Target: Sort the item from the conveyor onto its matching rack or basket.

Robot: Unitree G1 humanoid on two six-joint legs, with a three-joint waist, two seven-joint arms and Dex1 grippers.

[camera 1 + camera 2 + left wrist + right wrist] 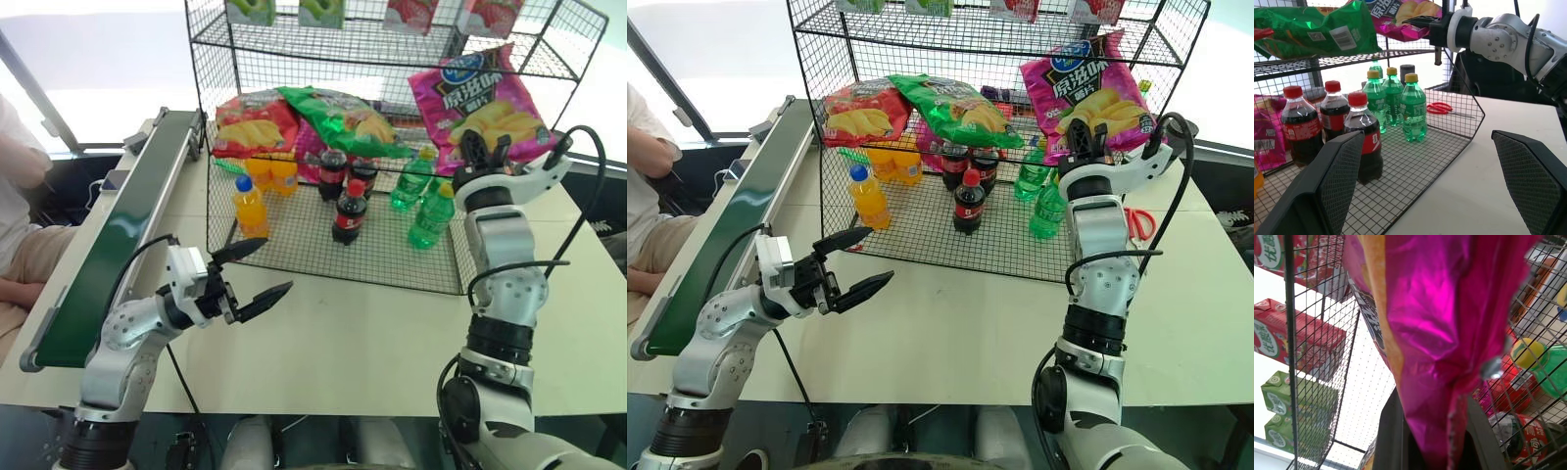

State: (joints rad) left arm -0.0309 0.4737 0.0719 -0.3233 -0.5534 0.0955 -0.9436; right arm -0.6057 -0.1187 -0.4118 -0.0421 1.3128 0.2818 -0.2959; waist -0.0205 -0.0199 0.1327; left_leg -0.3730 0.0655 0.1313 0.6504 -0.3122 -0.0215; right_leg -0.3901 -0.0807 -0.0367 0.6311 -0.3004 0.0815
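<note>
Left gripper (255,276) hovers over the white table (372,343), fingers spread wide, nothing between them. Conveyor (122,230) runs along its outer side, just beside that arm. Ahead of it, black wire rack (323,257), bottom tier holding cola bottles (350,212), green bottles (431,215) and an orange bottle (251,207). Right gripper (482,152) raised at the rack's right front, fingers pressed onto the lower edge of the magenta snack bag (475,103). Bag stands above the gripper against the middle tier, beside the green chip bag (343,119) and red chip bag (255,122).

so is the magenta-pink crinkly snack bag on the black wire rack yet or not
Not yet: the magenta-pink snack bag hangs upright, pinched at its bottom edge by the shut right gripper, in front of the black wire rack.
</note>
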